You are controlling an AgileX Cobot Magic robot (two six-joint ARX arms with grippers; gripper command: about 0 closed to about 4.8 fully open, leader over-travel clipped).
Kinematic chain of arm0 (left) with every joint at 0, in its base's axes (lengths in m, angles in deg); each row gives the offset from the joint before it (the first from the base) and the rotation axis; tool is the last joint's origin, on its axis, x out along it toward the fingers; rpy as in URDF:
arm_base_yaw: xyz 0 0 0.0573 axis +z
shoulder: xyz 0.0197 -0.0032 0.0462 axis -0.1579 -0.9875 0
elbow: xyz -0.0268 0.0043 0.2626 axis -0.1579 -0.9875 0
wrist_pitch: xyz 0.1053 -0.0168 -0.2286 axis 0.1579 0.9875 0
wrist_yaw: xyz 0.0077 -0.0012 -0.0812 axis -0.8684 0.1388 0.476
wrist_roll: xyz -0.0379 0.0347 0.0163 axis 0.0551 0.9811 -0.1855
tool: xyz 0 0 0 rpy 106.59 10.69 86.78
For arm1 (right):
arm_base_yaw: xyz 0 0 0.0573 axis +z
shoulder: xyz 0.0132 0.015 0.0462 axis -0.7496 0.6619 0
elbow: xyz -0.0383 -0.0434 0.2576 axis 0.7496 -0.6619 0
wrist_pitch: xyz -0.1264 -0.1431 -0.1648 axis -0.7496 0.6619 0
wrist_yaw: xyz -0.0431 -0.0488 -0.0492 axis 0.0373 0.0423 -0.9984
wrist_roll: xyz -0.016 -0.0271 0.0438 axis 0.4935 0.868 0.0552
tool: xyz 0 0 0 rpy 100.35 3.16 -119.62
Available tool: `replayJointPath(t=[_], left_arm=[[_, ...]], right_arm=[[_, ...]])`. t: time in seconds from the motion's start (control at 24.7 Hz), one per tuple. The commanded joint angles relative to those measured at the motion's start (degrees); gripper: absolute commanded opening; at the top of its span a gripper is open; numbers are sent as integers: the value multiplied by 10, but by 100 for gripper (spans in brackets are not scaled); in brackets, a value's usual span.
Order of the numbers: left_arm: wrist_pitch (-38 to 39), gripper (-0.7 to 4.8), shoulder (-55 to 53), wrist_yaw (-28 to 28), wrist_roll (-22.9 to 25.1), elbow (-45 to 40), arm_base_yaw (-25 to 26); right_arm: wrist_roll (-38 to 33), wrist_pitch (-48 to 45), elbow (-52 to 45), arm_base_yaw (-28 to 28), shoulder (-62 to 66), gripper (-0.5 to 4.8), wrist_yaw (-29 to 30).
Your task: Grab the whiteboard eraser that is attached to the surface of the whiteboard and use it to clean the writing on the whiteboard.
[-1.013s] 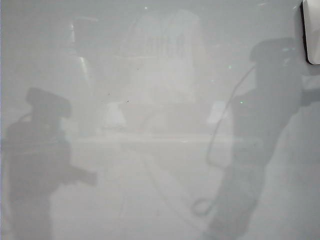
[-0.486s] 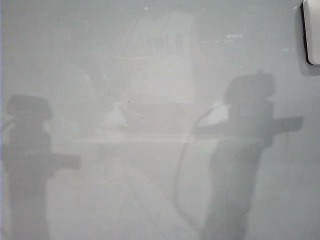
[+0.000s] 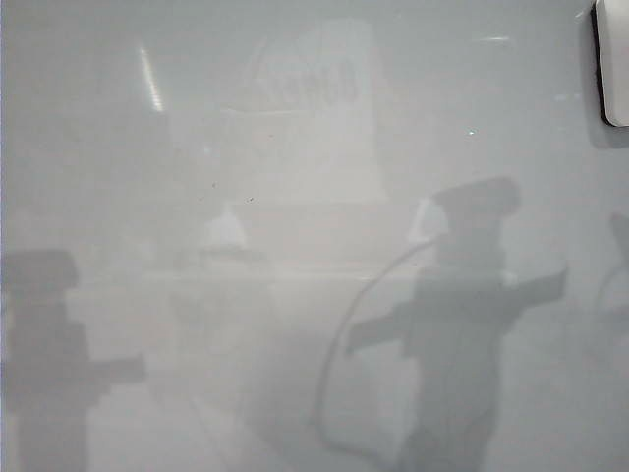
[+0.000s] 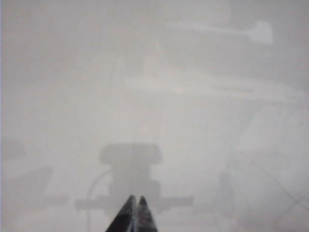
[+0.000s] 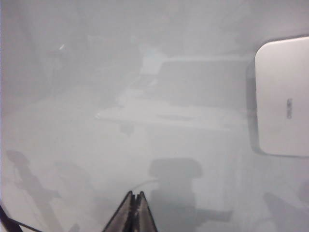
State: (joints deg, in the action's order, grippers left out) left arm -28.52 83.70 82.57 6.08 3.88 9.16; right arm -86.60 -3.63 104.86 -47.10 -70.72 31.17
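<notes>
Both dark arm shadows on the large glossy pale grey-white whiteboard [image 3: 314,147] have slid lower in the exterior view since the earlier pictures: the left-hand shadow, whose head sat near mid-height a second ago, now lies close to the lower left corner, and the right-hand shadow has dropped from beside the upper right corner to the lower middle-right, its looping cable shadow trailing below it. Reflections on the board have shifted as well, with a bright streak now at the upper left. Unmoved is the small white rounded-rectangle whiteboard eraser [image 3: 614,61] with its black edge, which keeps its place against the board at the upper right corner of the exterior view, cut off by the frame. In the right wrist view the eraser [image 5: 284,96] shows its smooth plastic top and a small grey mark, lying flat on the board [image 5: 96,145], well apart from the right gripper [image 5: 134,195], whose two dark fingers are pressed together with nothing between them. The left gripper [image 4: 136,198] in the left wrist view has its fingers likewise drawn tight together, empty, above the bare board [image 4: 154,96] and its own shadow. Neither gripper itself appears in the exterior view, only the shadows. No red marker writing can be made out on the board in any view; only a few tiny dark specks show near the middle. No container is in sight.
</notes>
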Motion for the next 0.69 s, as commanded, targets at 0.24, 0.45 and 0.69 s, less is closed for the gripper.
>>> replayJointPath(t=[0.24, 0.45, 0.69], left_arm=[[-12, -6, 0, 4, -16, -47, -1], [-19, -6, 0, 5, 54, -47, -1], [-94, -6, 0, 45, 113, -54, -1]], right_arm=[[-2, -23, -54, 0, 0, -5, -1], [4, -120, -119, 0, 0, -5, 1], [36, -240, -193, 0, 0, -5, 0]])
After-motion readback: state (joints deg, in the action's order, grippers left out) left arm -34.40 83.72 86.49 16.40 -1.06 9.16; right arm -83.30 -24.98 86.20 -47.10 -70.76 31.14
